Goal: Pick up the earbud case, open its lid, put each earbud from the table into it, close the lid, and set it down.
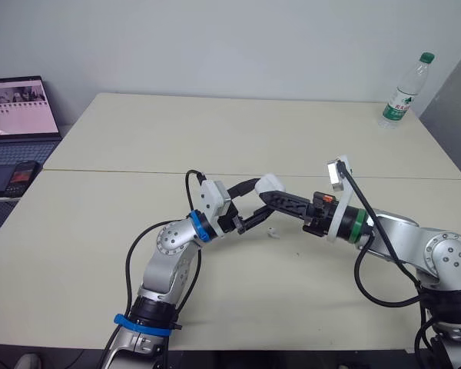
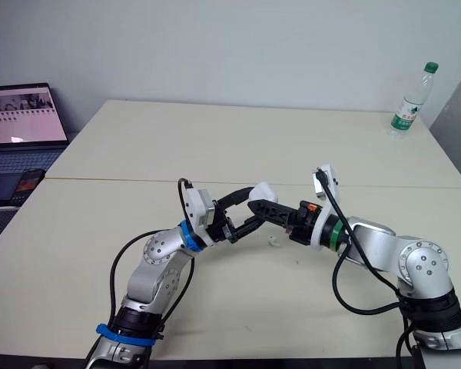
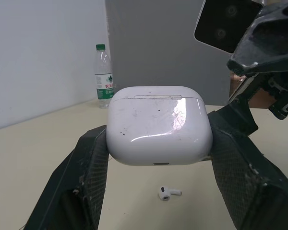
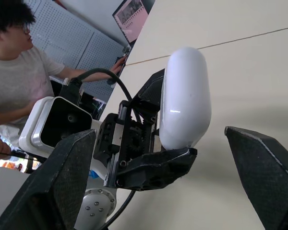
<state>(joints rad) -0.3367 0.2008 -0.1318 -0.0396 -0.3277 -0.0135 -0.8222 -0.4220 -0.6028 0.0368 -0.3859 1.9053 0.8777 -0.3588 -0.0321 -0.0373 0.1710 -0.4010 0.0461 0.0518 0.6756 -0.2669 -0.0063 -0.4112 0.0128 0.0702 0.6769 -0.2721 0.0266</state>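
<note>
I hold the earbud case [image 3: 158,124] between my left fingers [image 3: 89,172], one black pad pressed against each of its short sides, so the white shell sits clamped and lifted clear of the surface [image 1: 215,138]. Its lid [image 3: 158,91] is shut; the seam runs as a thin line just under the top edge, and the glossy front carries a few dark specks and scuffs. My right fingers [image 4: 69,177] are spread wide and point straight at the case from the opposite side, one finger out to either side of it with a clear gap on both, so they grip nothing. Seen from my head, the two arms meet over the near half of the surface, right fingertips just beside the case. One white earbud [image 1: 273,232] lies on the surface just below the case, close to both sets of fingers and touched by neither. At the far right corner of the surface a clear water bottle [image 1: 405,91] with a green cap stands upright. Off the left edge an open laptop [image 1: 19,108] shows a lit screen, with a phone [image 1: 21,177] lying just in front of it. A person [image 4: 19,72] in a light shirt sits by that laptop.
</note>
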